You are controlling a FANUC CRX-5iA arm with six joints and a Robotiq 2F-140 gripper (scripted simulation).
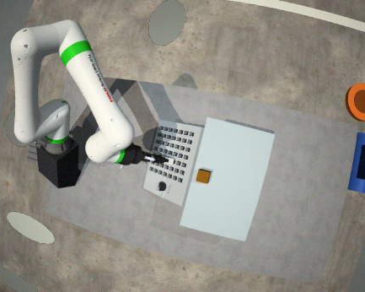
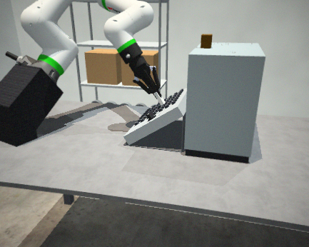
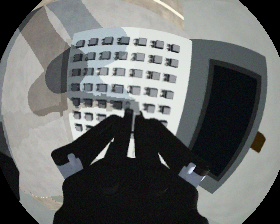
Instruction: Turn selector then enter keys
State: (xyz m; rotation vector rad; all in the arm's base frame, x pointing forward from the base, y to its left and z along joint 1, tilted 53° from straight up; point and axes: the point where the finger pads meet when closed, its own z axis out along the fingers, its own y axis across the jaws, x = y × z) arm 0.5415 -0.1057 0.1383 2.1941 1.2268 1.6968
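The sloped grey keypad panel (image 1: 175,159) leans against the pale machine cabinet (image 1: 228,177); it also shows in the exterior view (image 2: 158,116) and in the wrist view (image 3: 124,83). It carries rows of small dark keys, none lit. The key names are too small to read. A black selector knob (image 1: 161,186) sits at the panel's lower end. My gripper (image 1: 167,160) (image 2: 160,100) is shut on a white stick, whose tip points down at a key in the middle rows, close to or touching it. In the wrist view the fingertips (image 3: 131,123) hold the stick over the keys.
The cabinet (image 2: 223,96) stands right behind the panel, with a small brown block (image 2: 206,41) on top. A shelf rack with cardboard boxes (image 2: 104,66) stands behind. My black base (image 2: 20,103) is at the left. An orange ring (image 1: 362,101) and blue bin (image 1: 364,169) lie far right.
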